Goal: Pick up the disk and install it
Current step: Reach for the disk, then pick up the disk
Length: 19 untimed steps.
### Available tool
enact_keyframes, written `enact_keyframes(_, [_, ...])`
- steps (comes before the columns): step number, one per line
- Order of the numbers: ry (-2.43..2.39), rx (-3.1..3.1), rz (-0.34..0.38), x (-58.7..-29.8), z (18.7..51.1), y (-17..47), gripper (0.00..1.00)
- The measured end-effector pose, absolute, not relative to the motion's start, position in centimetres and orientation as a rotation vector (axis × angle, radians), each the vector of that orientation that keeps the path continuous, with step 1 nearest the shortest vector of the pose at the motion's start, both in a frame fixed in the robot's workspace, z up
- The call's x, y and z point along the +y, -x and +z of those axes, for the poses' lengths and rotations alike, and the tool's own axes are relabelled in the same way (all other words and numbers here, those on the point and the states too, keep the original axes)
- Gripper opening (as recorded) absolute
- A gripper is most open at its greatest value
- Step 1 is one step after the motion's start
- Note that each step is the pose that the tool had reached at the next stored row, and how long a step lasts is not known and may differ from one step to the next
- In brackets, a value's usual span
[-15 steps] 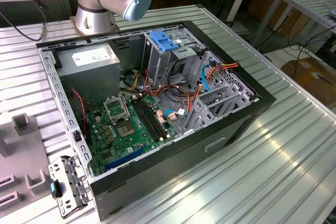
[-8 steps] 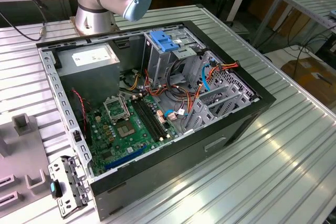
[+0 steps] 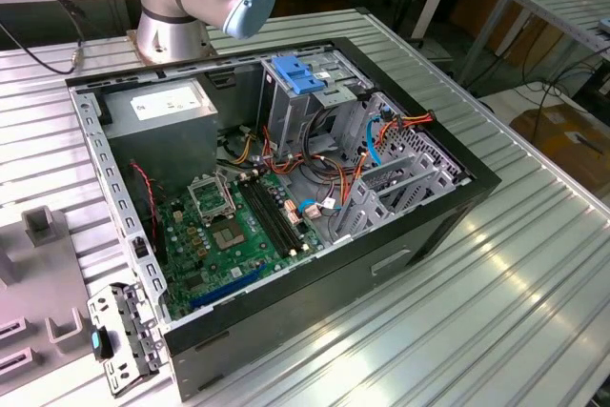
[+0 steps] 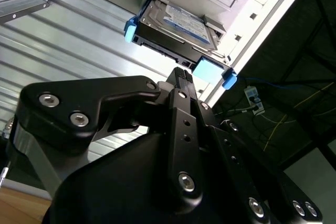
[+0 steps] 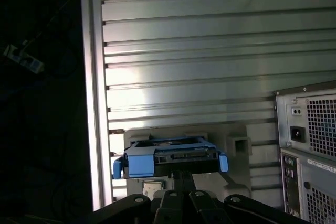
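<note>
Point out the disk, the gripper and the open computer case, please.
the disk (image 4: pixel 181 20): second wrist view, on its labelled top face.
the gripper (image 4: pixel 182 72): second wrist view, at its tip.
the computer case (image 3: pixel 315 307): exterior view, on its black outer wall.

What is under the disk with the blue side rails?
The disk rests in a pale grey holder that lies on the ribbed metal table. The part of the holder directly below the disk is covered and cannot be seen.

The disk (image 5: pixel 170 157), blue-railed, is being cradled in a grey holder (image 5: pixel 231 129) on the ribbed surface (image 5: pixel 184 51). The gripper (image 5: pixel 182 176) is being held just beside it, fingers together. A case (image 5: pixel 310 145) is being shown nearby.
</note>
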State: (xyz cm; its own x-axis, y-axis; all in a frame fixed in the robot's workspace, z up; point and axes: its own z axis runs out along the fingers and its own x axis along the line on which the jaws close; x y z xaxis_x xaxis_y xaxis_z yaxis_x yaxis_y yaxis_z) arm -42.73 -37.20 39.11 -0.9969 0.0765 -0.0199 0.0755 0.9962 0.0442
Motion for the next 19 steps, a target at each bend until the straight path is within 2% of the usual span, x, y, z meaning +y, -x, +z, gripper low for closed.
enact_keyframes(19, [-0.119, 3.117, 0.068, -37.7, 39.1, 45.8, 0.11])
